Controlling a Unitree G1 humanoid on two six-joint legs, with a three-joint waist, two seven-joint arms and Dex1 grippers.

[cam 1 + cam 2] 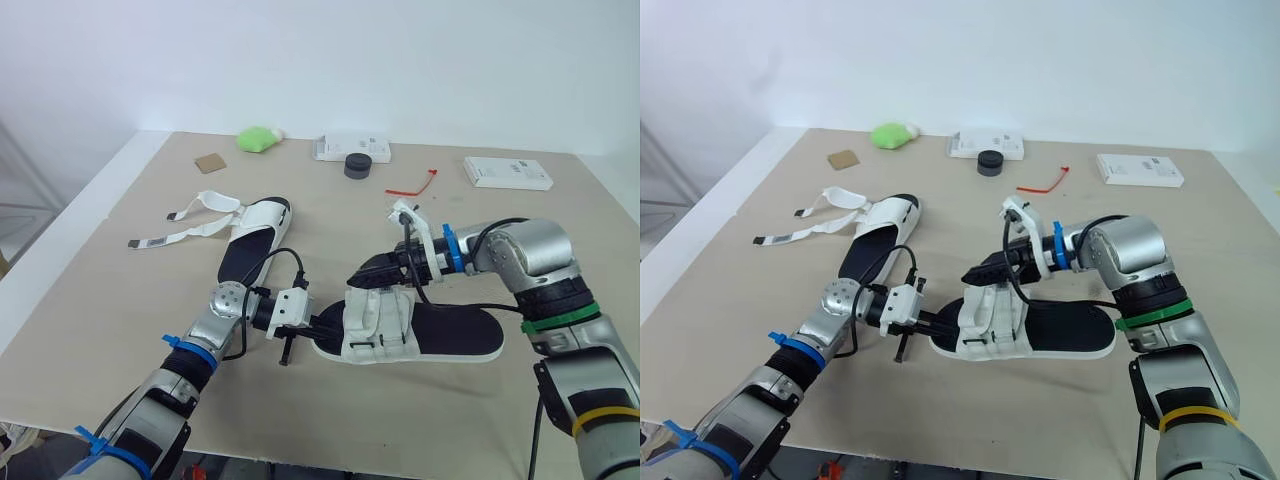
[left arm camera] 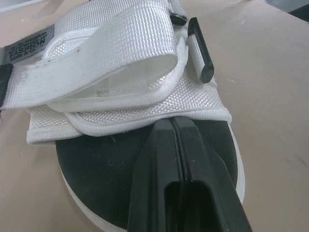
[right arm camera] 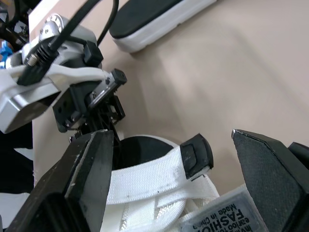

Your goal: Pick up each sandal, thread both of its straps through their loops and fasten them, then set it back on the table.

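The near sandal [image 1: 455,335], white with a black insole, lies flat on the table, its white straps [image 1: 378,322] folded over the front. My left gripper [image 1: 322,326] is shut, and in the left wrist view its tips [image 2: 172,124] rest on the insole against the front strap's edge. Just above the straps hovers my right gripper [image 1: 374,271], open, with a finger [image 3: 87,169] on either side of the strap and its black end tab. The second sandal [image 1: 255,238] lies farther left, its loose straps [image 1: 180,225] spread out on the table.
Along the far edge sit a green object [image 1: 258,138], a cardboard square [image 1: 210,162], a white box [image 1: 352,148] with a black round cap [image 1: 357,165], a red tie [image 1: 412,185] and another white box [image 1: 507,172]. The table's left edge [image 1: 70,235] runs diagonally.
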